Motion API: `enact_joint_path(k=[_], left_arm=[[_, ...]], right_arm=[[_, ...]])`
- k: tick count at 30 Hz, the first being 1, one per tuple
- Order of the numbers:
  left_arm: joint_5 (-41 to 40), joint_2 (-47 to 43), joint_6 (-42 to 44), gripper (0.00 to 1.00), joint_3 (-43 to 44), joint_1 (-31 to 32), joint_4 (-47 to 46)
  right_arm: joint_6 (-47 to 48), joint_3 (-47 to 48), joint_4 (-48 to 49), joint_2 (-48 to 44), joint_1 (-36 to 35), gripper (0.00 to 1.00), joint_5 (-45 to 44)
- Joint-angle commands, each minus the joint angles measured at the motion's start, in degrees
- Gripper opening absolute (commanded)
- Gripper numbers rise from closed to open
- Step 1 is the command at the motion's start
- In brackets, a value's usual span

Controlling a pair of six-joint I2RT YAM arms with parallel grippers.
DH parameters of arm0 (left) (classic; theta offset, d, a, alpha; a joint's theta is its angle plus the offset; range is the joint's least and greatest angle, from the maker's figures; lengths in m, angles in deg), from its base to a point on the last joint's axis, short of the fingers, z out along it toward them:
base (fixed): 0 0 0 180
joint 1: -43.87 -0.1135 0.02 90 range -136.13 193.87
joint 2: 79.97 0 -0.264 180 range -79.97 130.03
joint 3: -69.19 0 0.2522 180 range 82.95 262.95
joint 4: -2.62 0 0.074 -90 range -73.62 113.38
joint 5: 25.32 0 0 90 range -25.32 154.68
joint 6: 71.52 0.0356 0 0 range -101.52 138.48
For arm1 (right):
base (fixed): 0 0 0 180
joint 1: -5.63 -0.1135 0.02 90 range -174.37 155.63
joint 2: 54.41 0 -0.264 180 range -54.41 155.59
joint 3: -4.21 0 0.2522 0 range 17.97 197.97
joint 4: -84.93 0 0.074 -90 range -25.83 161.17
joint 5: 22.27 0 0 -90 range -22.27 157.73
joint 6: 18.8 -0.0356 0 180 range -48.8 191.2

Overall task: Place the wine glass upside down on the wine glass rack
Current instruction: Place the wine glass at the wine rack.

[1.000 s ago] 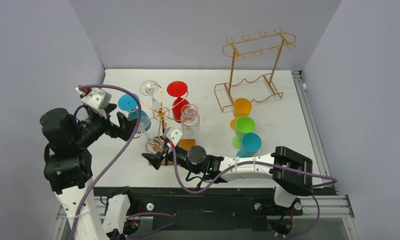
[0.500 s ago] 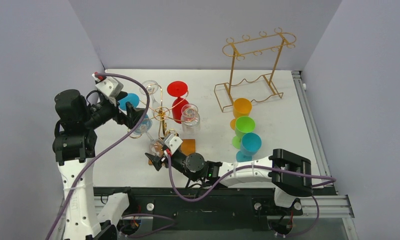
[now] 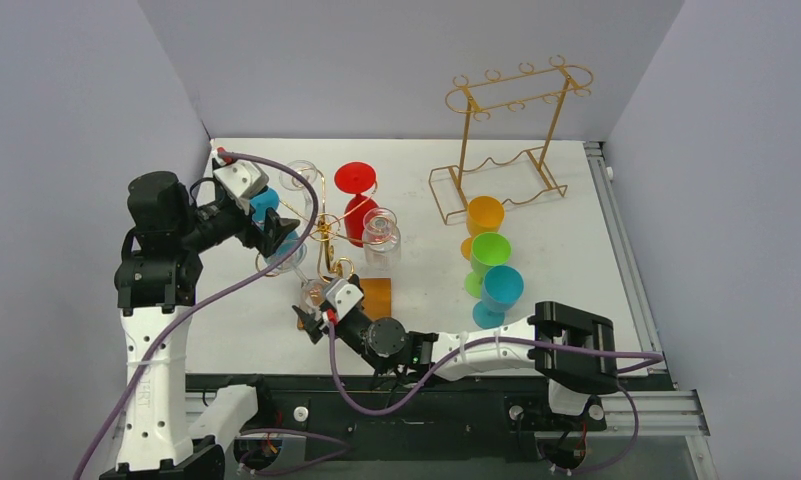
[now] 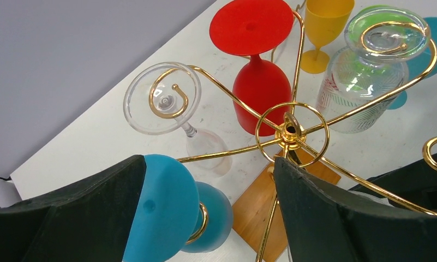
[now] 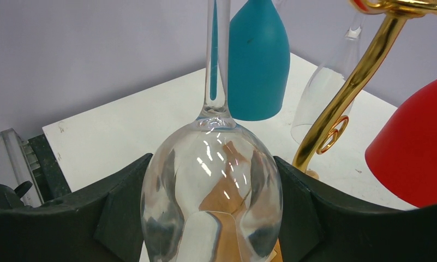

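Right wrist view: the right gripper (image 5: 213, 229) clasps the clear wine glass (image 5: 211, 174) by its bowl, stem up, just beside the wine glass rack (image 5: 347, 93), toward the bench's (image 3: 576, 235) near edge. The left gripper (image 4: 209, 164) gapes wide above the rack's left side, with a blue glass's (image 4: 161, 213) foot just beside one finger.

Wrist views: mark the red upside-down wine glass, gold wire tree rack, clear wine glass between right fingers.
Red upside-down wine glass (image 4: 259, 95): left wrist view, bowl.
Gold wire tree rack (image 4: 290, 131): left wrist view, centre hub.
Clear wine glass (image 5: 213, 180): right wrist view, bowl.
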Motion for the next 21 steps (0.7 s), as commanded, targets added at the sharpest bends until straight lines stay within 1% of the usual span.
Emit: enact_joint_path(k=[1, 10, 11, 21], left_arm=[[-0.2, 0.8, 2.5, 0.84, 2.6, 1.1, 1.3], [0.7, 3.0, 4.5, 0.83, 5.8, 2.9, 5.1], [0.6, 3.2, 4.8, 0.83, 5.9, 4.6, 5.5], [-1.8, 4.6, 6.9, 0.82, 6.3, 8.4, 8.0]], right_arm=[[1.3, 2.6, 6.9, 1.3, -0.8, 0.00, -2.1], [1.6, 5.8, 8.0, 4.6, -0.9, 0.00, -1.4], [1.8, 6.2, 8.1, 5.1, -0.9, 0.00, -1.5], [1.6, 7.8, 10.6, 7.0, 0.0, 0.00, -2.5]])
